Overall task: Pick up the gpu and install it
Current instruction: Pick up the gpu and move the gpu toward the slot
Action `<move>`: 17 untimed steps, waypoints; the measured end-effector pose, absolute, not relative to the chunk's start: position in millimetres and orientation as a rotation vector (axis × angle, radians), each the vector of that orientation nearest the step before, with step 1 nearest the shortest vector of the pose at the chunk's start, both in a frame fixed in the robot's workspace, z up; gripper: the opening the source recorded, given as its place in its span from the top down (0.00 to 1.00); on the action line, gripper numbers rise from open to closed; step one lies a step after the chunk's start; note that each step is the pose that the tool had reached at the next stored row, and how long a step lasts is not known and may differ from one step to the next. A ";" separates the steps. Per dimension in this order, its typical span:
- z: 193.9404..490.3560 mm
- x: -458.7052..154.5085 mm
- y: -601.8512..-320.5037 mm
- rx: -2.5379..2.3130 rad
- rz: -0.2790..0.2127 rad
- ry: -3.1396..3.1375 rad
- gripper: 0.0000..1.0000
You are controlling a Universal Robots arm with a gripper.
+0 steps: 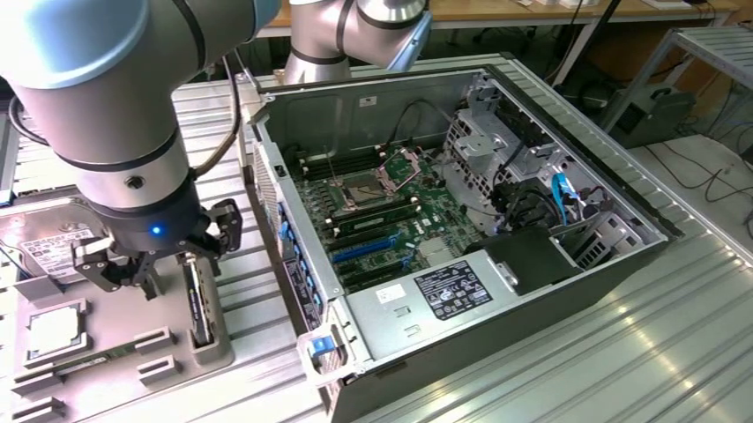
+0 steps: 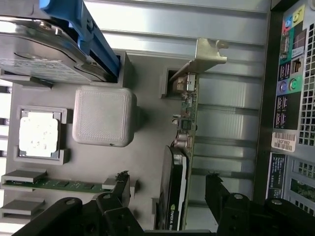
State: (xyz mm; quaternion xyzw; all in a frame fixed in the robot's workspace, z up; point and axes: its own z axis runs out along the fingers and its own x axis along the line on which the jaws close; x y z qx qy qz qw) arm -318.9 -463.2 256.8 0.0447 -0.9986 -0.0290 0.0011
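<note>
A ribbed, silvery metal table (image 1: 612, 335) carries a flat grey plastic parts tray (image 1: 118, 317) and, just beside the tray, an open black computer case (image 1: 471, 220) lying on its side. The gpu (image 2: 189, 113), a thin black card with a silvery end bracket, stands on edge in a slot of the tray. The gripper (image 2: 167, 179) hangs over the tray with its black fingers (image 2: 123, 182) spread wide, one on each side of the card and not touching it. Well beyond the tray are a wooden desk (image 1: 495, 13) and a floor strewn with cables (image 1: 706, 176).
</note>
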 end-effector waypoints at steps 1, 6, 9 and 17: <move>255.8 -318.4 -463.2 0.134 -0.091 -3.136 0.28; 252.0 -316.2 -463.3 0.092 -0.091 -3.138 0.28; 249.4 -315.0 -463.5 0.082 -0.091 -3.138 0.28; 237.4 -314.7 -464.4 0.066 -0.091 -3.139 0.28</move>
